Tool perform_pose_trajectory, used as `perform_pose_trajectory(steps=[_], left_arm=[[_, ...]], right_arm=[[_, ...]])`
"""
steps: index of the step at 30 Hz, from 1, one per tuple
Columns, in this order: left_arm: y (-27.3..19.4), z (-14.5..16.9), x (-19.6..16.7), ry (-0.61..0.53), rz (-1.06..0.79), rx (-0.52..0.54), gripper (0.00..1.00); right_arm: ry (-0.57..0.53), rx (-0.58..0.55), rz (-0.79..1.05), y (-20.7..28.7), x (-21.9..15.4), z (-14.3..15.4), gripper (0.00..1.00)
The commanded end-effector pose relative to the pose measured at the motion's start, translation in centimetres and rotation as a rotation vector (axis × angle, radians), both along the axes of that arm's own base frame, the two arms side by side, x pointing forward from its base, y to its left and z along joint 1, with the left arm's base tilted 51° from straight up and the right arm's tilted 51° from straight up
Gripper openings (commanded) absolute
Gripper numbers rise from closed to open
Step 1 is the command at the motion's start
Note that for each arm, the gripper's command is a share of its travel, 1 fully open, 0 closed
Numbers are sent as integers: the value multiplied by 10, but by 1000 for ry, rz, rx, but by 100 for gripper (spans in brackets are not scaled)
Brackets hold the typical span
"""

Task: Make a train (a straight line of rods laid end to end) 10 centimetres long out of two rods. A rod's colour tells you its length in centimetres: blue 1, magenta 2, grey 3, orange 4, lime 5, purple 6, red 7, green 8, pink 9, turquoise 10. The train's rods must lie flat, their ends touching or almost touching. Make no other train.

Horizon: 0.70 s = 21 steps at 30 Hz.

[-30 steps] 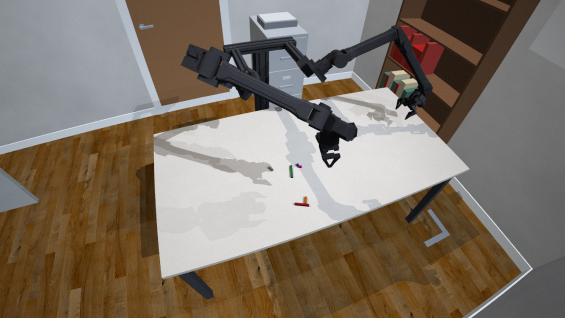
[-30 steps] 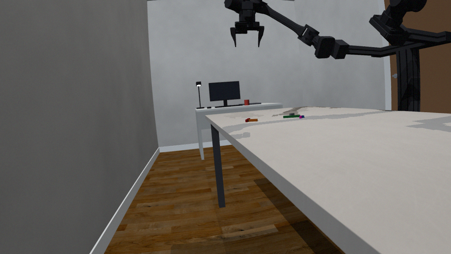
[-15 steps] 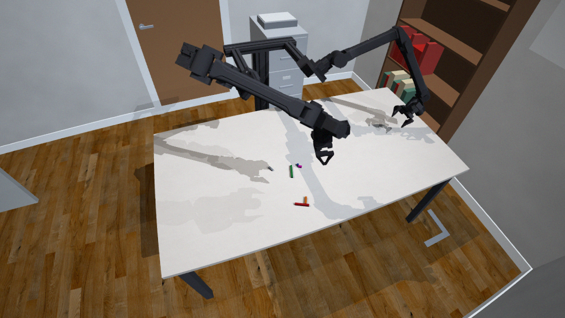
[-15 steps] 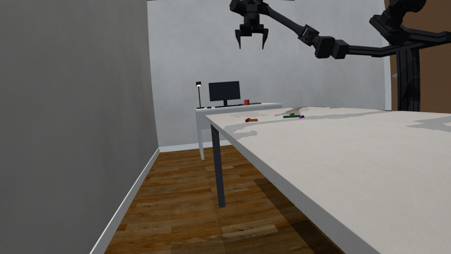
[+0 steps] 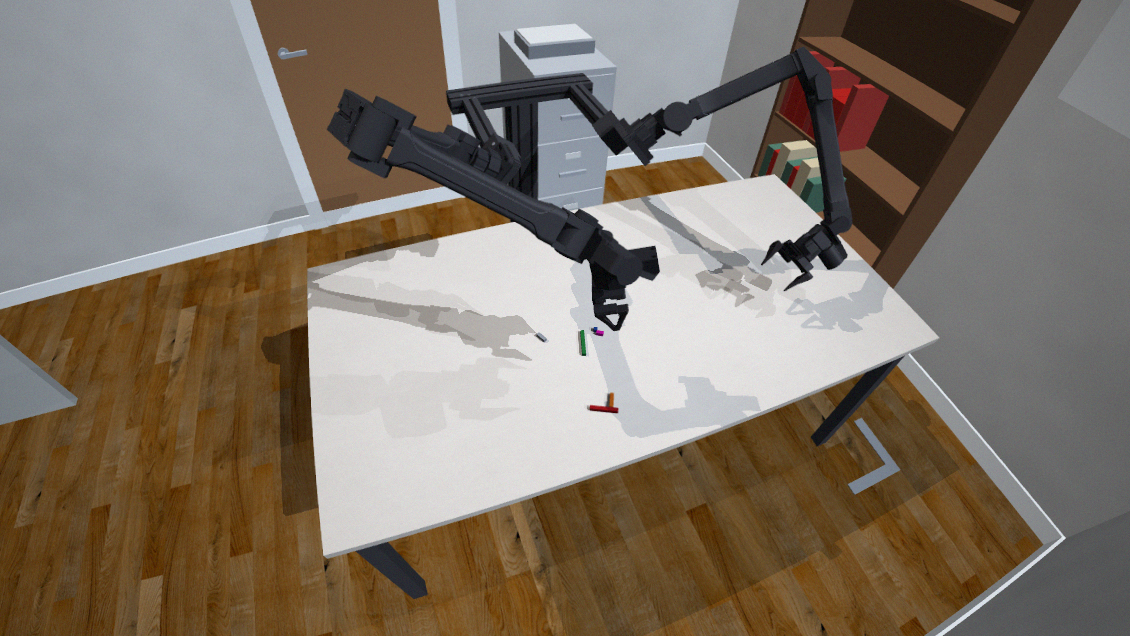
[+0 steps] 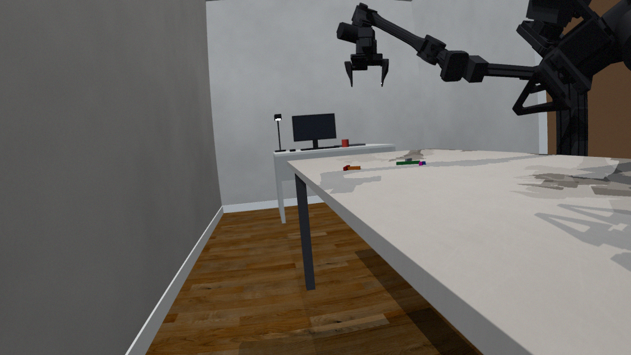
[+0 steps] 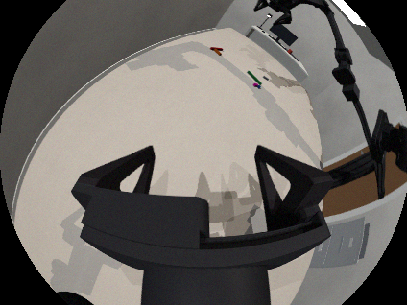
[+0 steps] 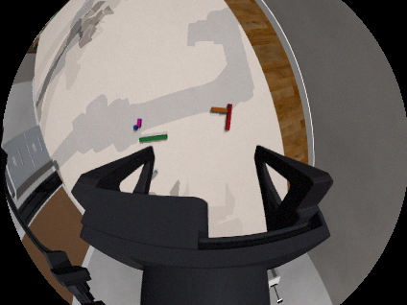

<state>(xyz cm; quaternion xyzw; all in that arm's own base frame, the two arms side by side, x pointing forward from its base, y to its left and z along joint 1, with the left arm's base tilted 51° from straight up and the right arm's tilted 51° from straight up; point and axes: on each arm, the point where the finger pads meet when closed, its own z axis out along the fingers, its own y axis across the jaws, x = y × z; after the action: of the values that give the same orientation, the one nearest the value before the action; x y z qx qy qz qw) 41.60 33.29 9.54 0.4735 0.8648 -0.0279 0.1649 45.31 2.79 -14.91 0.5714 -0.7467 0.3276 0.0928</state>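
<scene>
The red rod (image 5: 603,409) (image 8: 228,117) lies flat. The orange rod (image 5: 610,399) (image 8: 220,109) meets its side at about a right angle. The green rod (image 5: 582,342) (image 8: 154,138) lies flat, apart from them. Close by its end are the magenta rod (image 5: 598,332) (image 8: 139,123) and the blue rod (image 8: 135,128), at or almost at each other. The grey rod (image 5: 540,337) (image 8: 155,175) lies alone on green's other side, beside a finger in the right wrist view. My right gripper (image 6: 367,85) (image 8: 204,151) is open and empty, high above the table. My left gripper (image 5: 776,274) (image 7: 204,151) is open and empty, far from the rods.
The white table (image 5: 442,474) carries all rods; red and orange are nearest its long front edge. Arm shadows cross the top. A bookshelf (image 5: 933,185) stands beyond the table's end near my left arm. A filing cabinet (image 5: 573,126) stands behind.
</scene>
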Motion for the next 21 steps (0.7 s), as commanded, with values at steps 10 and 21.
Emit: perform_pose_trajectory(steps=[10, 21], left_arm=[[-213, -96, 45, -27, -202, 52, 100], [-358, -170, -28, -12, -384, 53, 100]], right_arm=[[-85, 109, 6, -72, -51, -6, 100], [-108, 193, -12, -123, -112, -24, 100]])
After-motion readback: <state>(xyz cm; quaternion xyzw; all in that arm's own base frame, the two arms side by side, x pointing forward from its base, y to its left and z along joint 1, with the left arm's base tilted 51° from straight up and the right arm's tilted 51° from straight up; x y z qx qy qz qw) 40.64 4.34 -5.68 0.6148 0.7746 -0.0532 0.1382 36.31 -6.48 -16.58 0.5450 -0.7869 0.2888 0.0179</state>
